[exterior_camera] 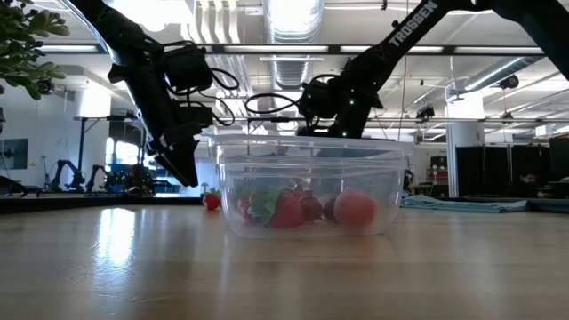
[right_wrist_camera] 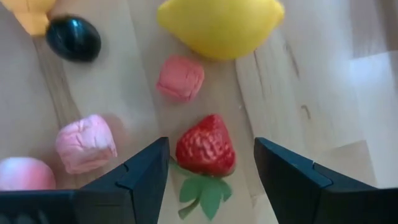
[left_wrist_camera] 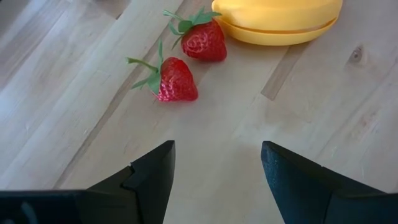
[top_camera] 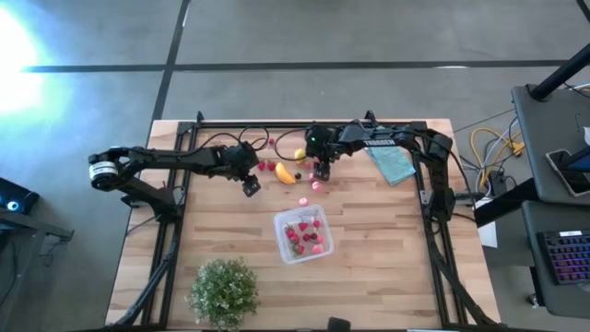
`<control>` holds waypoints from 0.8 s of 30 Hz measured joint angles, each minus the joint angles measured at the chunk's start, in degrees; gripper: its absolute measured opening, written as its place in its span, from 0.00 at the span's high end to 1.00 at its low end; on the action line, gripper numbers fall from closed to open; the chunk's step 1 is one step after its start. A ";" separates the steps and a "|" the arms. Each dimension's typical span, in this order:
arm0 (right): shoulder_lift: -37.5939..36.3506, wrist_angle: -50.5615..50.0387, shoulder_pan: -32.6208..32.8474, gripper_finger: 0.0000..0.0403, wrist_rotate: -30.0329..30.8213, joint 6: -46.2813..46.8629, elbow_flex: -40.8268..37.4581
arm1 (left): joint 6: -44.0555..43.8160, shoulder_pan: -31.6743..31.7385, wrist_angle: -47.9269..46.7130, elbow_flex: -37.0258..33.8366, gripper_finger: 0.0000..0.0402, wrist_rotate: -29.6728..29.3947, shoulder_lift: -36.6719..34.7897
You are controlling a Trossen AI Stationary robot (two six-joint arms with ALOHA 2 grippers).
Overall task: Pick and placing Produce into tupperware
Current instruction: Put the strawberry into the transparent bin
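Where tubs sit: pale wooden table.

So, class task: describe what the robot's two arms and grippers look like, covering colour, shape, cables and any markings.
Both arms are dark, slim and jointed, with black cables looping along them. The left arm has a pale ring at its outer joint. The right arm bears white TROSSEN lettering, seen in the low view, and a small green light. The left gripper and right gripper each have two dark, wedge-shaped fingers.
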 joint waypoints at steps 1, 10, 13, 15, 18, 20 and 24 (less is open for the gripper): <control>0.00 0.04 0.00 0.43 0.02 0.25 -0.16 | -0.02 0.00 0.01 0.00 0.44 -0.23 0.00; 0.00 0.90 0.01 0.43 0.00 -0.48 -0.85 | -0.13 0.00 0.01 0.00 0.44 -1.06 0.00; 0.00 1.01 0.00 0.44 0.00 -0.50 -0.85 | -0.19 0.00 0.05 0.00 0.44 -1.20 0.00; 0.00 1.25 0.00 0.46 0.02 -0.46 -0.88 | -0.24 0.00 0.09 0.00 0.44 -1.37 0.00; 0.00 1.81 0.00 0.50 0.02 -0.53 -1.11 | -0.24 0.00 0.31 0.00 0.44 -1.47 0.00; 0.00 1.88 0.01 0.53 0.02 -0.50 -1.21 | -0.24 0.00 0.32 0.00 0.44 -1.48 0.00; 0.76 2.01 0.00 0.59 0.03 -0.46 -1.23 | -0.24 0.00 0.52 0.00 0.44 -1.48 0.00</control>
